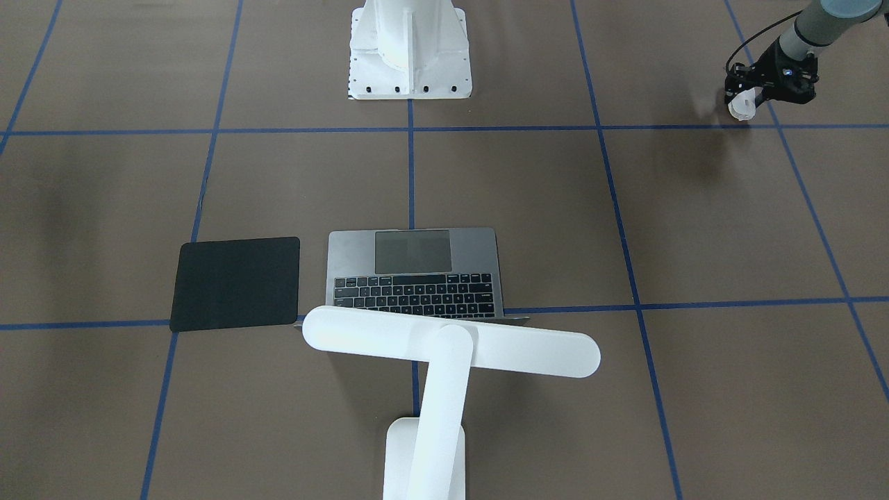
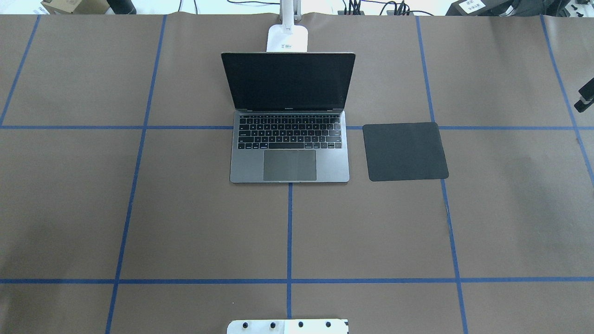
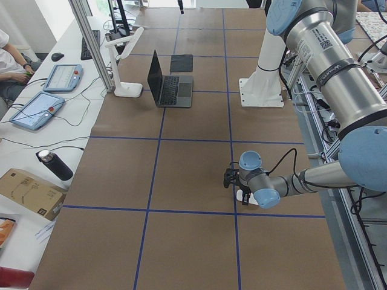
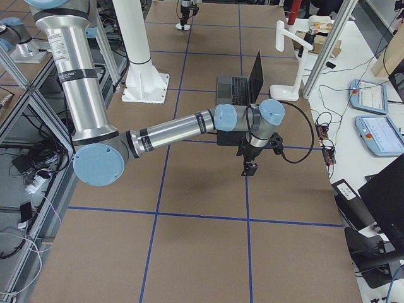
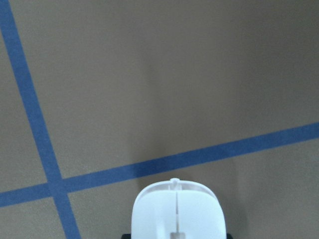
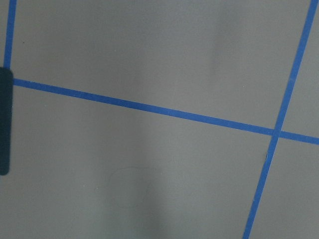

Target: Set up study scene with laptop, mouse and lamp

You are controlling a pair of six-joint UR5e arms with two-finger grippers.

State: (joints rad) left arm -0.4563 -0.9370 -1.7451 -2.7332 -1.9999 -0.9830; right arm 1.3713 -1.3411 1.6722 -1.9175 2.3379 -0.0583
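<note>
Brown paper table (image 2: 185,222) with blue tape lines (image 2: 288,232) | left claw (image 1: 746,97) pinches white mouse (image 5: 177,214) between its tips | right claw (image 4: 248,169): empty, open or shut can't tell

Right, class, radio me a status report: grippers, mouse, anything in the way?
Left gripper shut on mouse, far left. Right gripper empty, open or shut unreadable. Mat bare; laptop roughly between it and mouse.
</note>
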